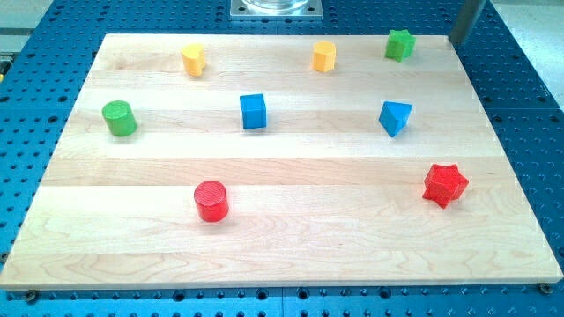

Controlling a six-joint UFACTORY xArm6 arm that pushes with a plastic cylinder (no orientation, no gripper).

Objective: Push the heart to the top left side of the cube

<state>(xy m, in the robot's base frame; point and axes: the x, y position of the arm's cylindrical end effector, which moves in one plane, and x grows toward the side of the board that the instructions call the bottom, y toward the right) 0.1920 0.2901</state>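
Observation:
The yellow heart sits near the board's top left. The blue cube stands below it and to its right, with a clear gap between them. My tip is at the board's top right corner, just right of the green star. It is far from both the heart and the cube and touches no block.
A yellow hexagon sits at the top middle. A green cylinder is at the left, a blue triangular block at the right, a red star at the lower right and a red cylinder at the lower middle. The wooden board lies on a blue perforated table.

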